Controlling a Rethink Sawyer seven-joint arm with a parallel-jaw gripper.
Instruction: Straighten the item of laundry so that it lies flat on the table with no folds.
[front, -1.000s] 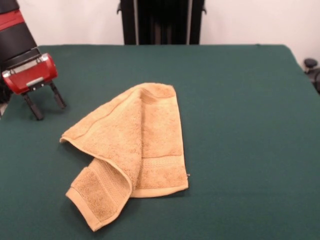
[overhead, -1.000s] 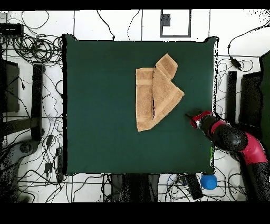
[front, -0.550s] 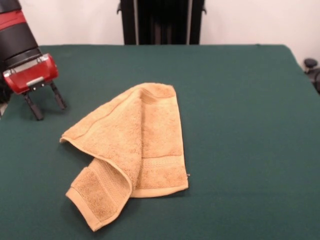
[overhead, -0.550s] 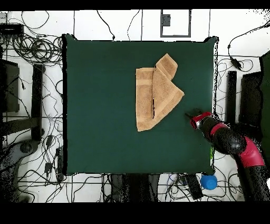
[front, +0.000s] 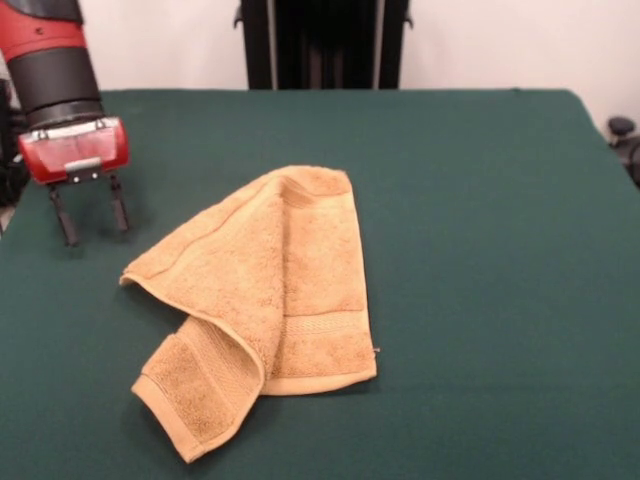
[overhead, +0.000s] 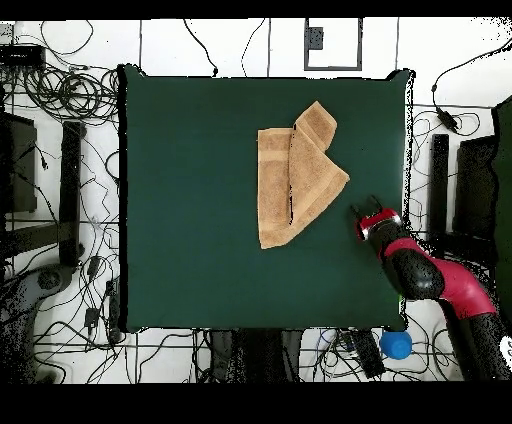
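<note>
The orange-tan towel (front: 265, 300) lies folded over itself on the green table (front: 480, 220), one flap doubled across the rest and a striped corner sticking out toward the front left. In the overhead view the towel (overhead: 296, 185) sits right of the table's (overhead: 190, 200) middle. My gripper (front: 93, 218) stands open to the left of the towel, apart from it, its two black fingers pointing down near the cloth with nothing between them. From above, the gripper (overhead: 362, 210) sits just right of the towel's pointed corner.
Cables and black stands (overhead: 70, 180) crowd the floor around the table. A blue ball (overhead: 396, 344) lies off the table near the arm's base. A dark pedestal (front: 322, 44) rises behind the far edge.
The arm has swung so the gripper now hangs more upright and a little closer to the towel. The towel has not moved.
</note>
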